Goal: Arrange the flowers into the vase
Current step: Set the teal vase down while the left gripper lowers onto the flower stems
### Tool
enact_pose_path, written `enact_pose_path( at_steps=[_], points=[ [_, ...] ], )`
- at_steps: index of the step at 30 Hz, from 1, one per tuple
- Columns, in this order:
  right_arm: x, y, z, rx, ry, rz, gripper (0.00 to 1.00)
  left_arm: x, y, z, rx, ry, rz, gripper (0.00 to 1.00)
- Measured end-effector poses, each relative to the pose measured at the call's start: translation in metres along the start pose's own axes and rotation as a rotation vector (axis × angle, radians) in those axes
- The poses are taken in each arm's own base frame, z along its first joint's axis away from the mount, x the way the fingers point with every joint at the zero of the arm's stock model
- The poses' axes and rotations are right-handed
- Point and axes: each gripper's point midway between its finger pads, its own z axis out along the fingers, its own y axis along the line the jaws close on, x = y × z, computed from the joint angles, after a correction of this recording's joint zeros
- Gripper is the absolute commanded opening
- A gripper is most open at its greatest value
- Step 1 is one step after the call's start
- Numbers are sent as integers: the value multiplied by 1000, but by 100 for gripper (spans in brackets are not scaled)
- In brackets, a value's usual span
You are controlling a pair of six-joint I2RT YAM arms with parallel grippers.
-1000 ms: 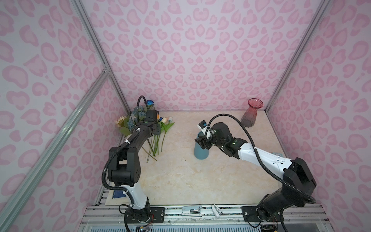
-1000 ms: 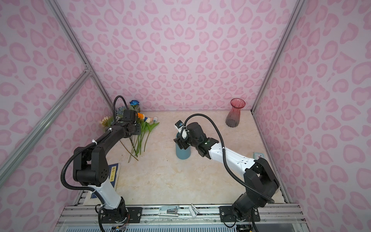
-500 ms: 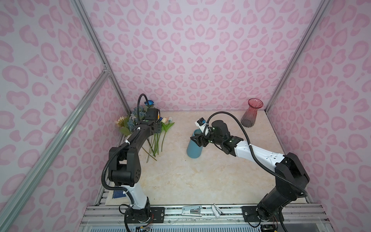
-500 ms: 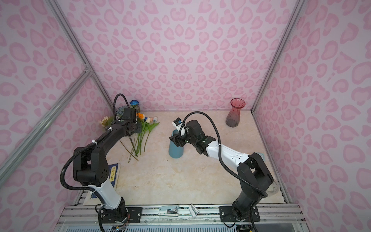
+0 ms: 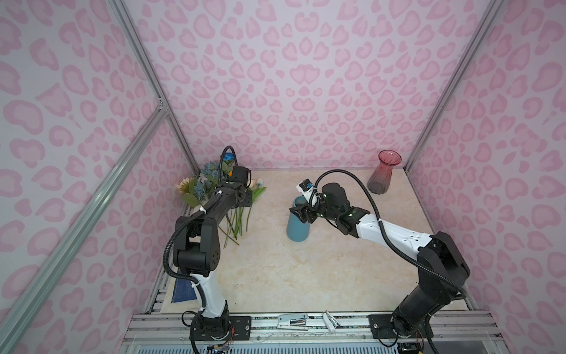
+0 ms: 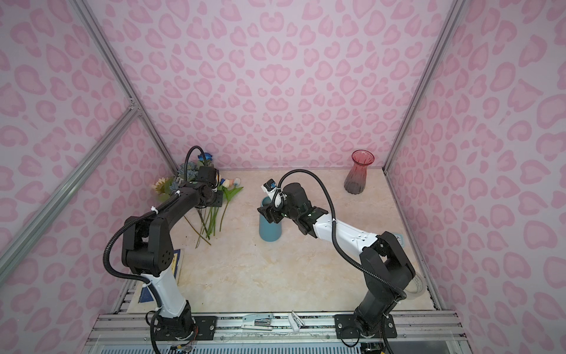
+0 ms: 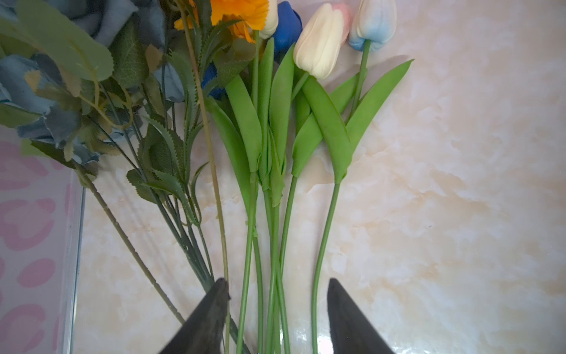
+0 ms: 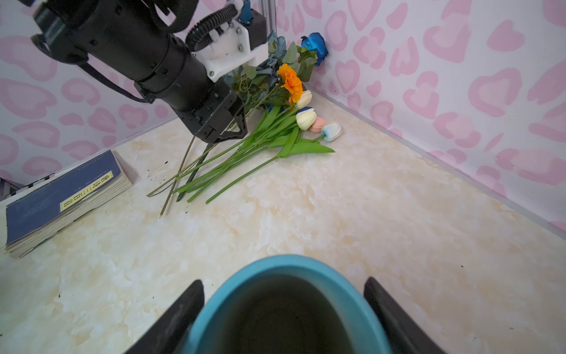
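Right hand (image 8: 284,280): fingers clamped on the blue vase (image 5: 296,228), one on each side of its wall just below the rim. The vase stands near upright on the table (image 5: 306,275).

Flowers (image 8: 269,131): all lie flat on the table, left of the blue vase in both top views and well apart from it. The heads are farther back than the vase and the stem ends are about level with it.
- Nearest the vase are the tulips (image 7: 320,39), with cream, pink and pale blue heads side by side.
- Farther from it are the orange marigold (image 8: 291,81), bright blue rose (image 8: 315,46) and dusty-blue rose bunch (image 7: 27,79).
- The cream sunflower (image 5: 183,185) is farthest.

Left hand (image 7: 277,280): fingers apart, held above the green tulip stems — the stems are still below the tips, which are not closed on them.

Red glass vase (image 5: 382,174): behind and right of the blue vase, well apart.

Blue book (image 8: 58,196): left of the blue vase and nearer the arm bases — past the stem ends.
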Motion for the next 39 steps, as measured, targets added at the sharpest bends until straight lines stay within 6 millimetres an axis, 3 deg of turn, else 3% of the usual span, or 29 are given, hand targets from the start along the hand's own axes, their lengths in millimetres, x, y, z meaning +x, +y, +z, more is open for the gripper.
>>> enact_pose_path(
  at_steps=[3,7,12,21,24,30,34,39],
  points=[
    [-2,6,0,-11,2,-12,76,0,-1,5,-3,15,7,48],
    [-4,13,-4,-16,8,-31,80,2,-1,10,-10,38,27,47],
    [-36,17,-13,-16,-98,-69,84,3,-1,15,-15,53,38,47],
    [-37,18,-13,-11,-101,-86,84,4,5,14,-39,67,39,49],
    [-42,18,-19,-2,-111,-90,84,-1,14,12,-60,54,24,50],
    [-70,16,-46,39,-176,-100,85,-23,55,7,-105,26,-81,48],
    [-81,6,-63,93,-217,-100,86,-22,52,23,-98,60,-74,46],
    [-75,-8,-68,149,-217,-90,86,-21,47,42,-92,100,-57,46]
  ],
)
